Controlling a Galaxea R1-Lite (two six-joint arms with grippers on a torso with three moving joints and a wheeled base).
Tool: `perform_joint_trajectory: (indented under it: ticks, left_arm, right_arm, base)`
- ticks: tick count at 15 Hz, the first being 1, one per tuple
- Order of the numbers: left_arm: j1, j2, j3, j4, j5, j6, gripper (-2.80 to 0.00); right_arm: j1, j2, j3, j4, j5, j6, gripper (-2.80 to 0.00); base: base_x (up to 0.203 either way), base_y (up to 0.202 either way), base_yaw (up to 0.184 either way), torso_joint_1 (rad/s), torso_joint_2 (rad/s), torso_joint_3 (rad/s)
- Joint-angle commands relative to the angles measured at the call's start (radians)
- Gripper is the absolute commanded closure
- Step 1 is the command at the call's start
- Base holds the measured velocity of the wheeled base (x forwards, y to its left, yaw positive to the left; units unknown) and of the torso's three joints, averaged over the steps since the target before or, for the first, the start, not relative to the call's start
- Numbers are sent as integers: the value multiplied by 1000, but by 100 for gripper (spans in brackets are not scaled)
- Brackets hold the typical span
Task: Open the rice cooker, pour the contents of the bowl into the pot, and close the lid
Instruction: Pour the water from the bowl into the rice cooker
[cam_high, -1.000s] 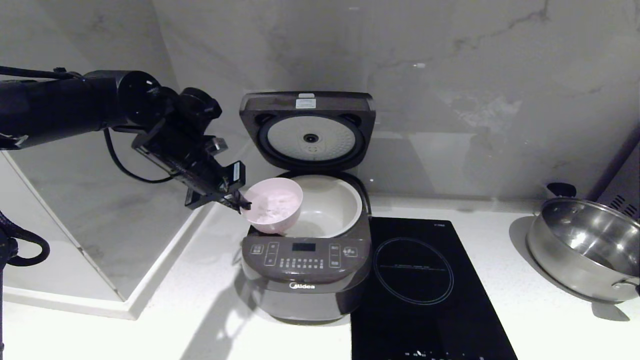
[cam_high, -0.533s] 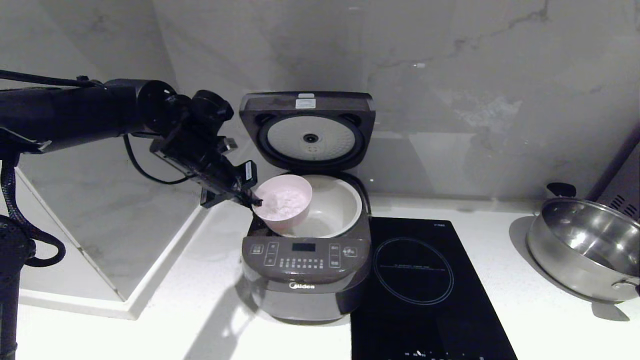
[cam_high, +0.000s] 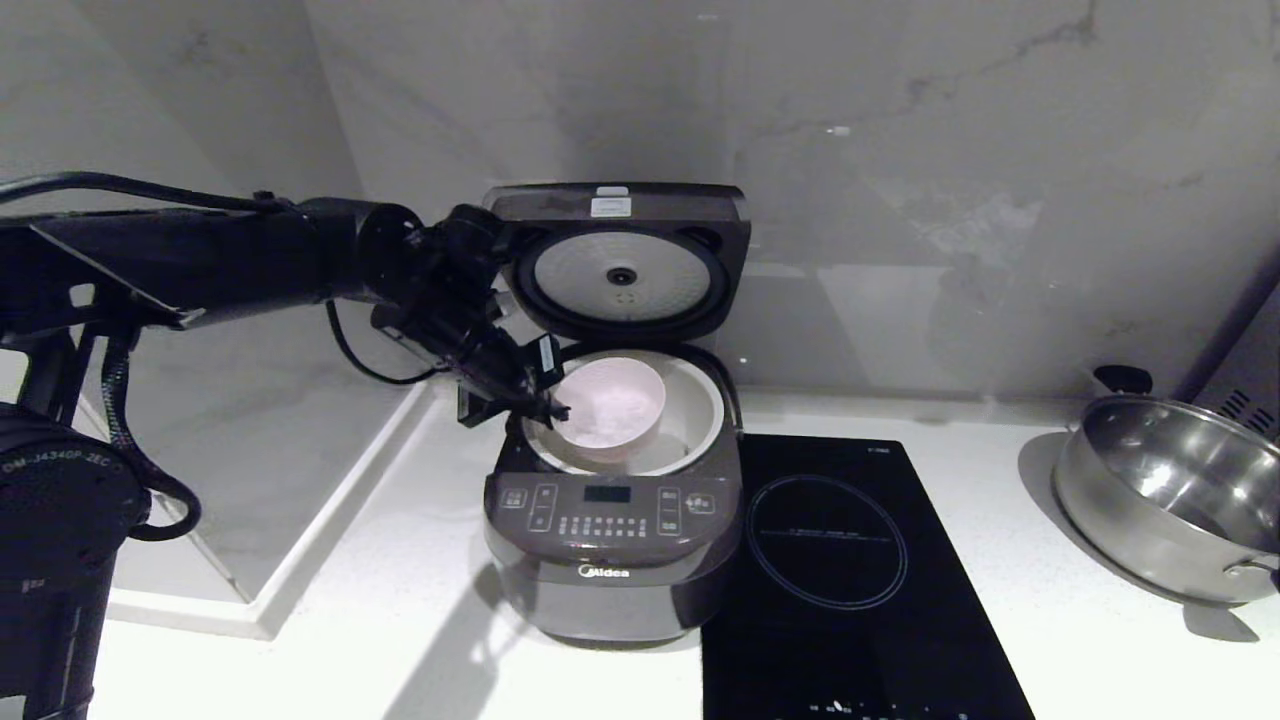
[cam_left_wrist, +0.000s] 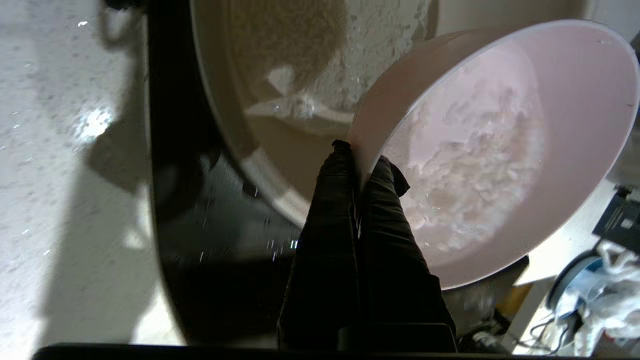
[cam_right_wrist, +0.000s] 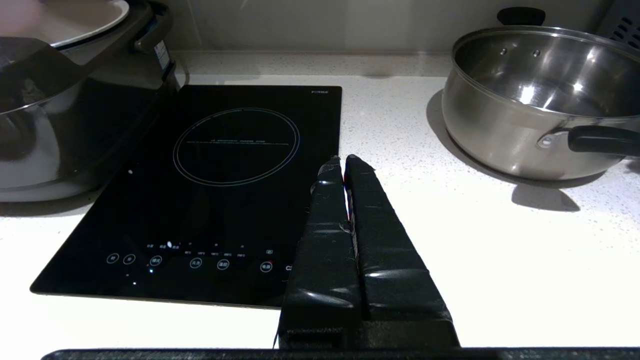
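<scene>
On white counter: lid up; left claw pinching tilted bowl over pot, contents unpoured; closing pending.

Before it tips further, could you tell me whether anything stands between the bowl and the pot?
Nothing visible does. The lid stands open at the back, and the left gripper holds the bowl by its rim, tilted directly over the open pot.

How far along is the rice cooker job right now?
Done: the lid stands open. In hand: the left pincer grips the bowl by its rim, tipped over the pot, with the rice not yet out. Left: finish pouring, close the lid.
</scene>
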Motion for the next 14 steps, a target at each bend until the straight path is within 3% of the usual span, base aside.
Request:
perform_joint_trajectory:
  ticks: [1,6,10,13,14]
  left_arm:
    - [-5,45,0,-22,-2,-24,0]
    - [3,91,0,-98,0,-66,0]
    - [7,96,2,-230,19,-186,0]
    - [-33,115,9,-381,182,-222,0]
    - [-41,118,26,-408,203,-220,0]
  right_arm:
    - [0,0,0,0,0,0,0]
    - [0,0,0,0,0,0,0]
    - [0,0,0,0,0,0,0]
    - [0,0,0,0,0,0,0]
    - [1,0,0,0,0,0,0]
  base:
    - [0,0,0,0,0,0]
    - [0,0,0,0,0,0]
    - [0,0,0,0,0,0]
    - [0,0,0,0,0,0]
    - [0,0,0,0,0,0]
